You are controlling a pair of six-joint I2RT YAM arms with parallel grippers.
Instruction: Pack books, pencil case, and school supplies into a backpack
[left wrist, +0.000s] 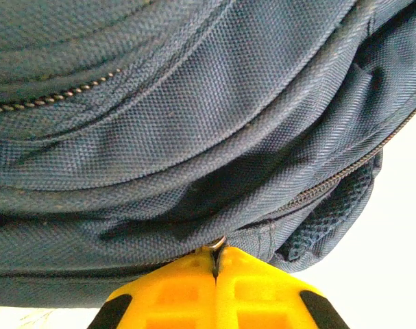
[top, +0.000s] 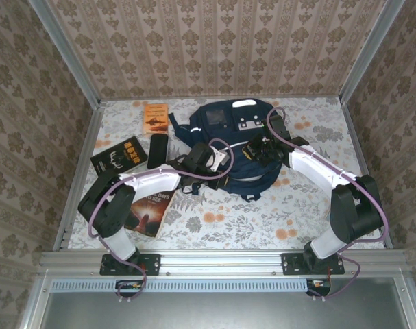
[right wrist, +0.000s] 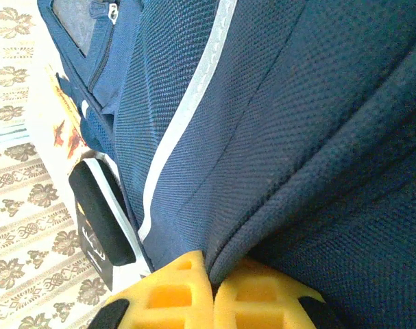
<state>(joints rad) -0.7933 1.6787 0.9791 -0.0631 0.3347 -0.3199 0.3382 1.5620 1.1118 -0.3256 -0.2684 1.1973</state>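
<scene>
Looking down from the top, the backpack (top: 228, 127) sits far-middle on the bench (top: 297, 219). The orange book (top: 155, 118), pencil case (top: 157, 151) and black book (top: 118, 156) are to its left, and the brown book (top: 149, 209) is nearer, partly under the left arm.

Left wrist cam: left fingers (left wrist: 217, 260) are clamped tight on a little metal zipper pull (left wrist: 216, 242).

Right wrist cam: right fingers (right wrist: 211, 271) are pinched together on a fold of backpack fabric.

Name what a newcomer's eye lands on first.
The navy backpack lies mid-table with both arms bent over it. The yellow-fingered left gripper and right gripper are pinched shut on its fabric. Three books and the pencil case lie unpacked to its left.
</scene>
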